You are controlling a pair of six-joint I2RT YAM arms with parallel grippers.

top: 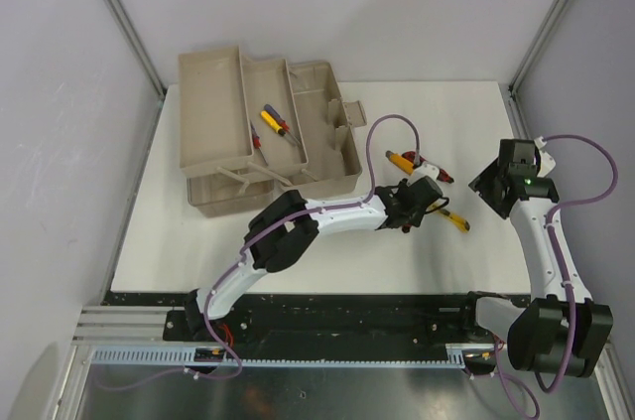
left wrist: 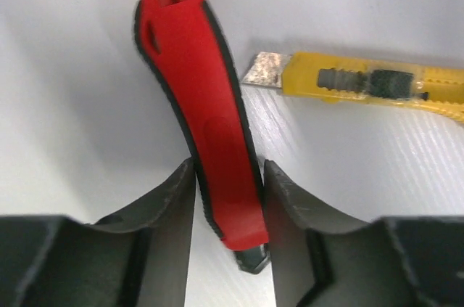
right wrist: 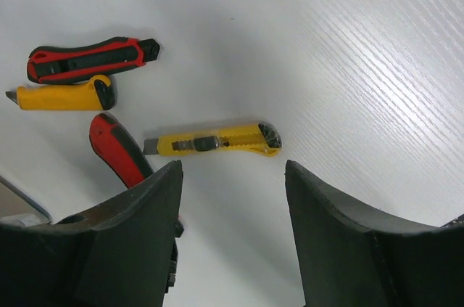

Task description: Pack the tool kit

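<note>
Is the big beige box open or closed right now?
Open. The toolbox has its trays spread apart, so the top view looks straight inside, and screwdrivers lie uncovered in one tray.

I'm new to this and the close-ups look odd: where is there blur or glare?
Left wrist: dark fingers blurred up close, red handle sharper. Right wrist: streaky sheen on the white table, upper right. Top external: even light, soft shadows only.
</note>
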